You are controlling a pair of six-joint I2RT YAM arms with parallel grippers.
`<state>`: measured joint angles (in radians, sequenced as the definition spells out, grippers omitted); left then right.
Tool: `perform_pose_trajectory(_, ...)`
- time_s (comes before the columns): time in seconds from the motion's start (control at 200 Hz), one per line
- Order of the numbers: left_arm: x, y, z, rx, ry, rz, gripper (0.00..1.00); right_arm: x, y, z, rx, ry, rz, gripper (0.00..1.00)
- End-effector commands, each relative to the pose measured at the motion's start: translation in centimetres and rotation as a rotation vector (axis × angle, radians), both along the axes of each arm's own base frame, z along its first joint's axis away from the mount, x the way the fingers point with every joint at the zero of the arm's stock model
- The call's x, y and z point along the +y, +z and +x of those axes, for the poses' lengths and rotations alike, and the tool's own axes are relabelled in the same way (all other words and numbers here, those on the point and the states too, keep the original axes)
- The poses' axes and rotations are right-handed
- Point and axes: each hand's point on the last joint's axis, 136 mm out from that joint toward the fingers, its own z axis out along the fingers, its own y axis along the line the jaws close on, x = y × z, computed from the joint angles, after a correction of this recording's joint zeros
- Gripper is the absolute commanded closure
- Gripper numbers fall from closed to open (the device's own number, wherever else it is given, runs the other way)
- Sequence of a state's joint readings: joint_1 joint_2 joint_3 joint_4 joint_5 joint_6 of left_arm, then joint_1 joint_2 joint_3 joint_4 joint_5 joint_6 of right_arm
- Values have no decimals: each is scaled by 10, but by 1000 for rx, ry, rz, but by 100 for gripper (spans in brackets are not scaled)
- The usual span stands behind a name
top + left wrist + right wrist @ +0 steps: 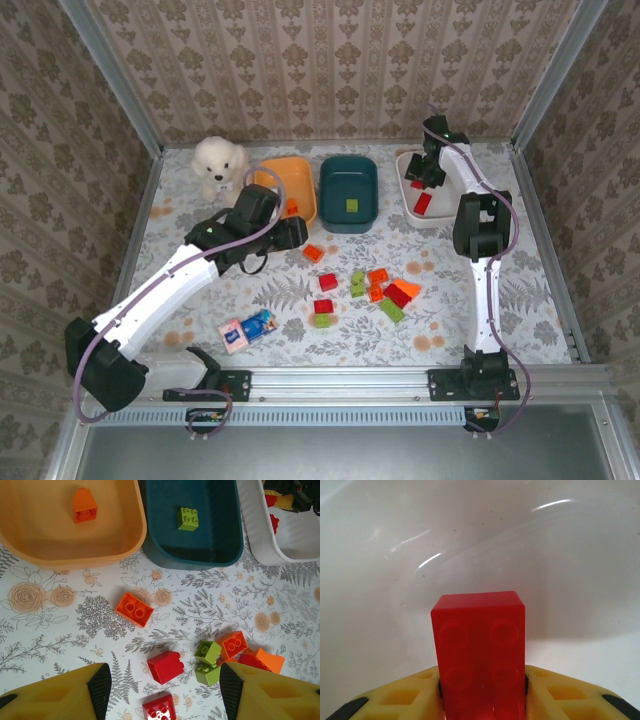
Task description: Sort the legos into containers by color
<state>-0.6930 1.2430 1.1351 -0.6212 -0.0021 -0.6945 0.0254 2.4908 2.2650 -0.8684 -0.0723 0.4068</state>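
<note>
My right gripper (pixel 482 695) is inside the white tub (pixel 560 555), its jaws clamped on a red brick (pixel 480 640). My left gripper (pixel 164 685) hovers over the table (pixel 50 620), jaws wide apart and empty, with loose legos (pixel 134 609) scattered below it. The orange tub (pixel 127 540) holds 1 orange brick (pixel 84 505) and the teal tub (pixel 227 555) 1 green brick (pixel 188 519).

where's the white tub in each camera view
top external: white tub far right of the tub row
left wrist: top right corner, beside the teal tub
right wrist: its inner wall as backdrop
shared landmark: red brick between the right fingers
</note>
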Motion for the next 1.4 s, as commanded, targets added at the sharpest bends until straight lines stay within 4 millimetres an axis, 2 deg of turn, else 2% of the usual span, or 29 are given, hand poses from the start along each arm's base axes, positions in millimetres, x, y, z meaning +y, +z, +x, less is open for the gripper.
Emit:
perform_pose_trajectory(0.0, -1, -4, 0, 12, -1, 29, 38, 6, -2, -2, 32, -9, 37, 53)
perform_pose_trajectory(0.085, -3, -5, -1, 20, -10, 33, 38, 4, 7, -2, 25, -8, 25, 42)
perform_pose_trajectory(0.16, -3, -6, -2, 24, -11, 36, 37, 3, 27, 1, -15, -9, 21, 36)
perform_pose_trajectory(0.25, -3, -11, -4, 40, -11, 42, 36, 3, 65, 5, -95, -14, 20, 35)
perform_pose_trajectory(0.35, -1, -17, -4, 64, 21, 50, 33, 8, 123, 3, -210, -8, 7, 37)
perform_pose_trajectory(0.475, 5, -34, 0, 125, 128, 56, 28, 38, 190, -18, -377, 53, 28, 38)
perform_pose_trajectory(0.595, -2, -63, 5, 208, 236, 2, 28, 87, 224, -65, -535, 159, 133, 37)
perform_pose_trajectory(0.715, -17, -96, 13, 291, 338, -60, 29, 137, 229, -137, -632, 307, 255, 34)
perform_pose_trajectory(0.75, -23, -102, 17, 300, 351, -70, 29, 147, 225, -160, -635, 341, 271, 33)
perform_pose_trajectory(0.76, -25, -103, 18, 304, 356, -71, 28, 149, 232, -166, -650, 352, 280, 33)
perform_pose_trajectory(0.77, -26, -104, 20, 305, 359, -73, 28, 152, 227, -172, -641, 361, 288, 33)
perform_pose_trajectory(0.8, -30, -107, 24, 313, 377, -69, 28, 157, 231, -193, -658, 390, 315, 32)
perform_pose_trajectory(0.82, -32, -109, 26, 319, 385, -65, 27, 159, 224, -206, -646, 398, 326, 31)
perform_pose_trajectory(0.825, -32, -110, 27, 322, 387, -62, 27, 160, 228, -208, -653, 402, 332, 31)
perform_pose_trajectory(0.92, -34, -125, 34, 384, 479, -30, 26, 161, 215, -261, -629, 441, 369, 27)
perform_pose_trajectory(1.02, -35, -141, 36, 443, 574, -9, 26, 153, 206, -304, -603, 472, 387, 25)
perform_pose_trajectory(1.18, -44, -154, 42, 462, 636, 4, 24, 131, 202, -345, -583, 461, 368, 21)
perform_pose_trajectory(1.395, -41, -171, 45, 477, 715, 59, 28, 122, 200, -361, -572, 430, 377, 20)
